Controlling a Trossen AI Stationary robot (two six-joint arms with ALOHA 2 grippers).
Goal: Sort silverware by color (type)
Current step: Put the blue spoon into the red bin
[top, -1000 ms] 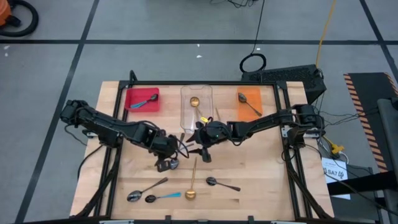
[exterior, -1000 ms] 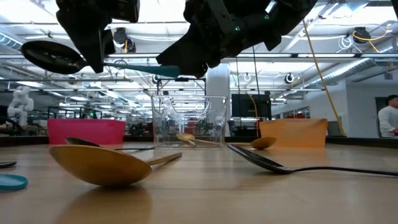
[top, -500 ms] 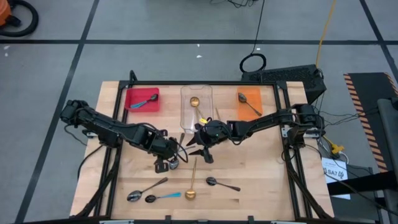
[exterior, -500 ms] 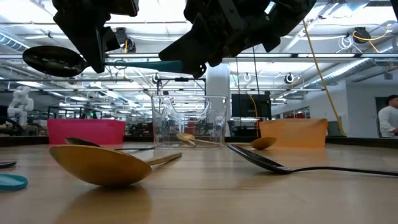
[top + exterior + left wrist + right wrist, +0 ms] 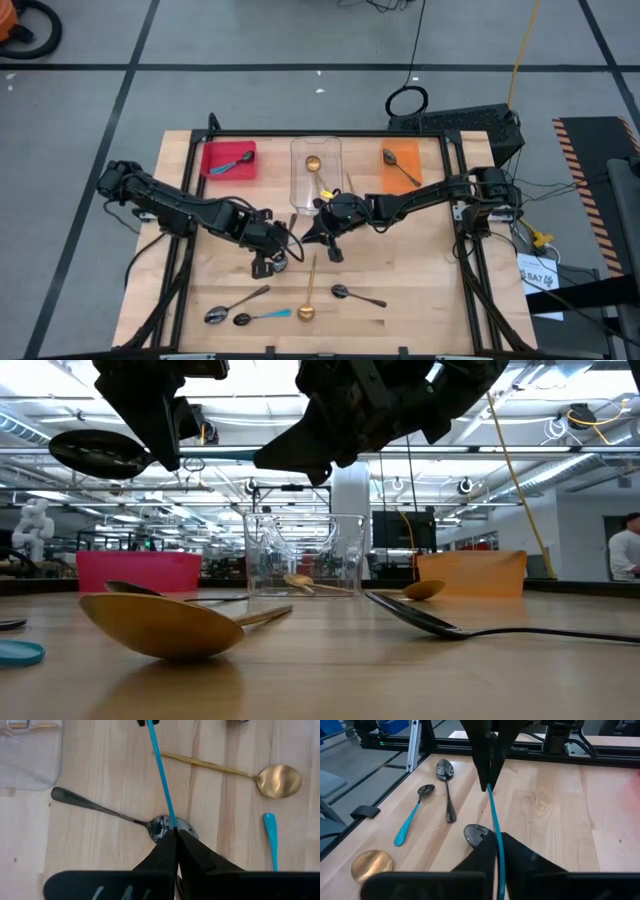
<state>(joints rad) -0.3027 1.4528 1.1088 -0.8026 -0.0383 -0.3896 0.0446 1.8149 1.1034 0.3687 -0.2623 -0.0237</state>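
High view: left gripper [image 5: 272, 254] and right gripper [image 5: 322, 236], both clamped on one blue-handled spoon [image 5: 161, 770], held above mid-table.

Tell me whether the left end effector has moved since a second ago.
Yes. In the low view the left end effector has shifted slightly right.

One camera hangs high above me, looking straight down on the whole surface [image 5: 420, 280]. Another sits at surface level, facing across into the room, very near a gold spoon [image 5: 160, 625]. My two wrist cameras look past my fingers [image 5: 172, 855] from close up; both share the blue-handled spoon [image 5: 496, 832] held between my arms.
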